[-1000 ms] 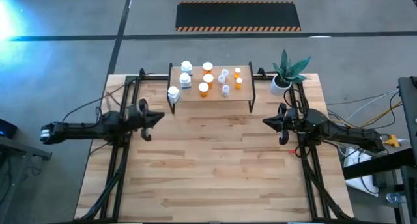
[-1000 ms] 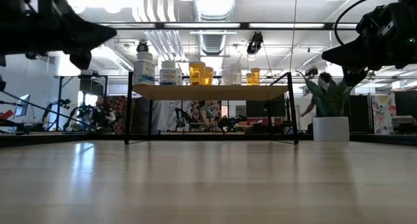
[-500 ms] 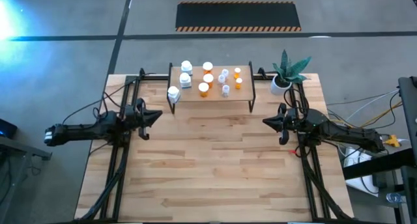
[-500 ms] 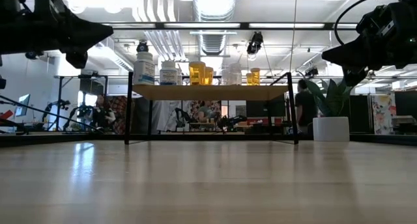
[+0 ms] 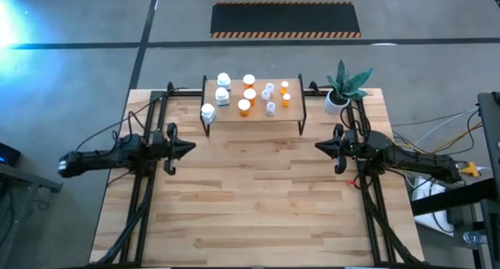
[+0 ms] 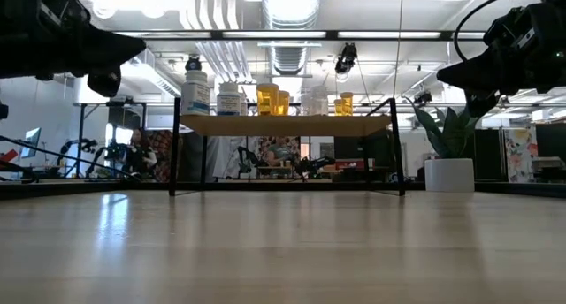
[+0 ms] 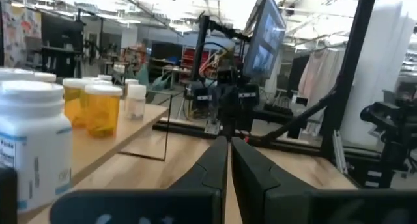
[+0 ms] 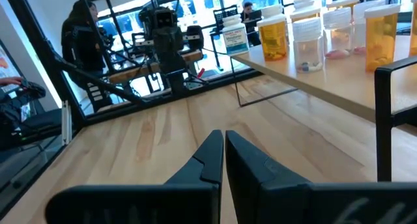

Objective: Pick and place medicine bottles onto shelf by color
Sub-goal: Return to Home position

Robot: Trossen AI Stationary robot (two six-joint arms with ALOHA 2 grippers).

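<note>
The shelf [image 5: 254,119], a light-wood board on black legs, stands at the table's far middle. Medicine bottles stand upright on it, grouped by color. The white ones [image 5: 222,95] are at the left, the orange ones [image 5: 249,95] in the middle and at the right, and the small clear ones [image 5: 269,107] between. My left gripper [image 5: 192,148] hangs shut and empty above the table's left side, near the shelf's left end. My right gripper [image 5: 318,146] hangs shut and empty at the right side, pointing toward the middle.
A white pot with a green plant [image 5: 337,99] stands at the far right corner, beside the shelf's right end. Black frame rails [image 5: 144,191] run along both table sides. Bare wood planks [image 5: 254,199] stretch between the arms and toward the near edge.
My left gripper has tipped down toward level and moved a little toward the table's near edge, staying shut and empty. The bottles and shelf stand as before.
</note>
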